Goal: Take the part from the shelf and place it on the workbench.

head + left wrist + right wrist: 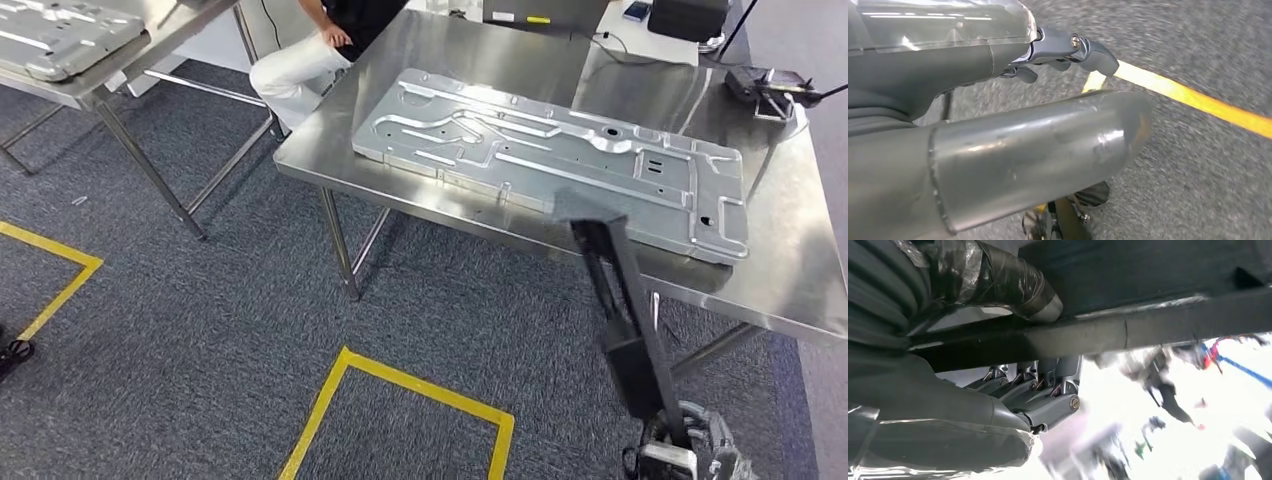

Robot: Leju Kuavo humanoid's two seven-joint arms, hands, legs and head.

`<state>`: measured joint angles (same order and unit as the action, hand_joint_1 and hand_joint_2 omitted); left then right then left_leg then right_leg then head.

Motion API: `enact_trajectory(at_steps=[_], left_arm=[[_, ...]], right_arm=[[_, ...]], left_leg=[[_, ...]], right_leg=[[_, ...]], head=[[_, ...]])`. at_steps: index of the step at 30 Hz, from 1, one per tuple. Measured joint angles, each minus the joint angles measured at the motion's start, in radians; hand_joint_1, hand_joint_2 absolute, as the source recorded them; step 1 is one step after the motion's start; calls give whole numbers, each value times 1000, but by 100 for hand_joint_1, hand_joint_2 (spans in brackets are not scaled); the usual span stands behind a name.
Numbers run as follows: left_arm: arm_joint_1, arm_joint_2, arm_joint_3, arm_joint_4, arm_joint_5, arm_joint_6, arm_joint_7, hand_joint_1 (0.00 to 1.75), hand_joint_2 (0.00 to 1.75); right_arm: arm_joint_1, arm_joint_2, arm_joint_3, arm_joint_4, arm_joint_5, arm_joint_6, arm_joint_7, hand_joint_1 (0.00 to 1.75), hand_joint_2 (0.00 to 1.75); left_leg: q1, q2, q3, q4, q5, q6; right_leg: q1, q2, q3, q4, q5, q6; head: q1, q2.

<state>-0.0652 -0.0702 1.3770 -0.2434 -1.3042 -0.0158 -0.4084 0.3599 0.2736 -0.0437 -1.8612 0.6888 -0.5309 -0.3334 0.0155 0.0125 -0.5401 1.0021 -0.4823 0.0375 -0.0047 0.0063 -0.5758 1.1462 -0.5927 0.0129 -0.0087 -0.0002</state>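
Observation:
A long black bar-shaped part (620, 300) stands nearly upright at the lower right of the head view, its top end level with the near edge of the steel workbench (800, 290). My right hand (680, 452) grips its lower end. In the right wrist view the dark fingers (1048, 390) wrap around the black bar (1098, 335). My left hand (998, 125) hangs over the grey carpet with its thumb out straight and holds nothing.
A large stamped metal panel (550, 160) covers much of the workbench. A black device (770, 85) lies at its far right corner. A seated person (300, 60) is behind the bench. A second table (90, 80) stands at the left. Yellow tape (400, 390) marks the floor.

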Motion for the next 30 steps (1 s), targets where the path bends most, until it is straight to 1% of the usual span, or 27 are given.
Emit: enact_trajectory(at_steps=[1, 2, 3, 4, 6, 7, 8, 9, 10, 12, 13, 14, 15, 16, 17, 18, 19, 20, 21, 22, 23, 24, 25, 27, 28, 29, 30], left_arm=[[-3, 1, -6, 0, -9, -4, 0, 0, 0], [-5, 2, -13, 0, -16, -7, 0, 0, 0], [-8, 3, -20, 0, -23, -9, 1, 0, 0], [-10, 4, -27, 0, -27, -12, 1, 0, 0], [-11, 4, -38, 0, -35, -16, 3, 0, 0], [-12, 5, -43, 0, -38, -17, 4, 0, 0], [-13, 6, -48, 0, -42, -18, 5, 0, 0], [-15, 7, -52, 0, -46, -20, 6, 0, 0], [-17, 8, -56, 0, -51, -23, 7, 0, 0], [-23, 10, -66, 0, -58, -30, 9, 0, 0], [-26, 11, -70, 1, -60, -33, 10, 0, 0], [-28, 12, -72, 1, -62, -35, 10, 0, 0], [-29, 14, -74, 1, -63, -37, 10, 0, 0], [-28, 16, -76, 1, -65, -39, 10, 0, 0], [-27, 18, -78, 1, -66, -40, 10, 0, 0], [-25, 19, -80, 1, -67, -41, 11, 0, 0], [-24, 20, -83, 1, -68, -42, 11, 0, 0], [-23, 21, -86, 1, -69, -43, 11, 0, 0], [-22, 22, -89, 1, -72, -45, 12, 0, 0], [-22, 24, -92, 1, -74, -46, 12, 0, 0], [-23, 26, -94, 2, -77, -48, 13, 0, 0], [-25, 28, -96, 2, -80, -49, 15, 0, 0], [-27, 29, -98, 2, -82, -50, 16, 0, 0], [-30, 30, -103, 3, -86, -51, 18, 0, 0], [-31, 30, -106, 3, -88, -51, 18, 0, 0], [-32, 31, -109, 3, -88, -51, 19, 0, 0], [-33, 31, -112, 3, -89, -51, 19, 0, 0]], right_arm=[[-33, -21, 0, 11, 32, -20, 28, 175, 175], [-68, -43, 0, 24, 65, -32, 56, 175, 175], [-104, -65, 0, 40, 99, -38, 83, 175, 175], [-138, -85, 0, 55, 130, -40, 106, 175, 175], [-201, -118, 3, 81, 182, -40, 145, 175, 175], [-230, -131, 8, 92, 205, -39, 164, 175, 175], [-260, -144, 16, 102, 231, -37, 187, 175, 175], [-294, -158, 26, 114, 261, -29, 215, 175, 175], [-329, -174, 37, 126, 292, -16, 246, 175, 175], [-403, -207, 59, 151, 345, 16, 302, 175, 175], [-435, -223, 69, 162, 361, 29, 320, 175, 175], [-467, -236, 79, 173, 375, 41, 334, 175, 175], [-495, -247, 89, 184, 389, 51, 345, 175, 175], [-521, -258, 100, 195, 403, 60, 354, 175, 175], [-543, -266, 112, 207, 420, 68, 363, 175, 175], [-560, -274, 124, 218, 438, 77, 371, 175, 175], [-576, -281, 135, 229, 456, 86, 378, 175, 175], [-592, -286, 146, 239, 473, 96, 386, 175, 175], [-611, -290, 157, 250, 490, 108, 392, 175, 175], [-633, -293, 170, 263, 506, 122, 399, 175, 175], [-657, -296, 183, 276, 521, 137, 405, 175, 175], [-680, -298, 199, 291, 538, 154, 411, 175, 175], [-700, -301, 214, 305, 551, 168, 417, 175, 175], [-732, -304, 243, 328, 572, 186, 427, 175, 175], [-746, -306, 254, 338, 577, 190, 429, 175, 175], [-760, -309, 265, 347, 580, 192, 431, 175, 175], [-772, -311, 272, 356, 582, 192, 432, 175, 175]], left_leg=[[0, 1, 3, 0, -3, 3], [0, 2, 7, 0, -7, 3], [0, 2, 13, 0, -12, 2], [0, 2, 20, 1, -17, 1], [2, 0, 38, 1, -30, -5], [1, -2, 44, 3, -37, -10], [0, -3, 47, 3, -43, -16], [-1, -3, 46, 3, -46, -21], [-3, -2, 45, 2, -48, -27], [-1, 0, 46, 4, -53, -38], [0, -1, 40, 21, -61, -42], [2, -2, 21, 62, -79, -46], [3, -3, -12, 123, -102, -48], [3, -4, -56, 195, -126, -50], [3, -4, -103, 262, -140, -51], [3, -4, -137, 298, -134, -51], [3, -4, -155, 296, -107, -49], [3, -4, -153, 254, -59, -46], [1, -4, -137, 185, -3, -40], [-2, -5, -120, 123, 38, -34], [-5, -5, -103, 73, 62, -28], [-9, -5, -96, 46, 67, -24], [-12, -5, -93, 40, 60, -21], [-8, -6, -83, 26, 56, -15], [-4, -7, -75, 18, 54, -9], [0, -7, -65, 10, 52, -4], [1, -7, -56, 5, 48, 1]], right_leg=[[-3, 0, -42, 67, -21, 5], [-7, -1, -81, 122, -30, 10], [-10, -2, -105, 147, -19, 14], [-13, -3, -111, 134, 12, 16], [-18, -6, -72, 19, 100, 16], [-16, -7, -48, -39, 128, 14], [-14, -7, -31, -79, 139, 9], [-11, -6, -25, -96, 135, 3], [-8, -4, -24, -101, 129, -2], [-11, 0, -21, -109, 125, -15], [-13, 1, -16, -114, 124, -22], [-15, 0, -9, -118, 123, -29], [-14, -2, -4, -121, 119, -35], [-13, -3, 2, -121, 114, -39], [-11, -3, 8, -121, 108, -42], [-9, -2, 15, -121, 102, -42], [-7, -2, 25, -121, 94, -42], [-6, -1, 37, -121, 86, -42], [-5, 0, 47, -121, 77, -40], [-2, 0, 55, -121, 69, -38], [-1, 3, 59, -120, 63, -34], [-1, 4, 59, -121, 60, -29], [-1, 5, 58, -124, 58, -25], [0, 3, 63, -129, 53, -14], [0, 1, 61, -117, 45, -9], [0, -1, 47, -84, 29, -5], [-2, -2, 18, -29, 9, -2]], head=[[0, 0], [0, 0], [0, 0], [0, 0], [0, 0], [0, 0], [0, 0], [0, 0], [0, 0], [-1, 0], [-1, 0], [-1, 0], [-1, 0], [-2, 0], [-2, 0], [-2, 0], [-2, 0], [-2, 0], [-2, 0], [-1, 0], [-2, 0], [-1, 0], [-1, 0], [-1, 0], [0, 0], [0, 0], [1, 0]])
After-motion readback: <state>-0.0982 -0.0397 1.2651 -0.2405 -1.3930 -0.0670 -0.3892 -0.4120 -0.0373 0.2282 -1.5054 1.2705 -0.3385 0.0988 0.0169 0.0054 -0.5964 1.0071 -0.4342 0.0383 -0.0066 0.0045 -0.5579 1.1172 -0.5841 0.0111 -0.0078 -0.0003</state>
